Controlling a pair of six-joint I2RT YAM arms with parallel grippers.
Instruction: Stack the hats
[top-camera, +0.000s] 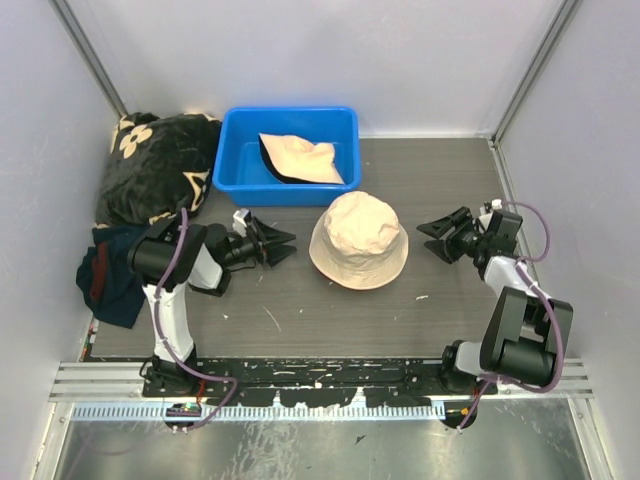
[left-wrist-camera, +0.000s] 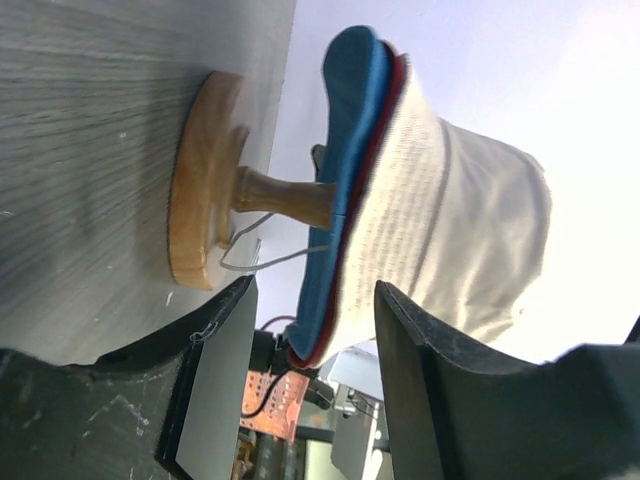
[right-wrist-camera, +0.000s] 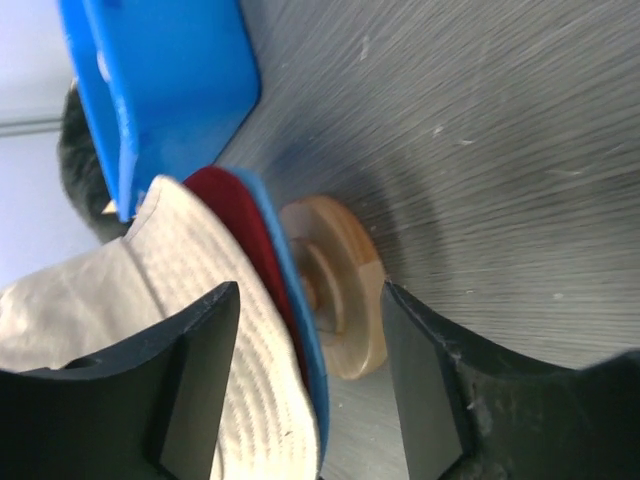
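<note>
Blue bin (top-camera: 290, 193) at rear; black flowered blanket (top-camera: 155, 165) left of it; navy red-trimmed cloth (top-camera: 110, 280) nearer; wooden stand (left-wrist-camera: 200, 190) upright.

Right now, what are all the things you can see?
top hat: 1, cream, on the stack mid-table
red hat: 1, dark red, under it
blue hat: 1, blue, bottom of stack
stand: 1, wood, holding the stack
bin: 1, blue, back
binned hat: 1, cream, in the bin
blanket: 1, black with cream flowers, back left
cloth: 1, navy, left edge
left gripper: 1, black, open, left of stack
right gripper: 1, black, open, right of stack
</note>
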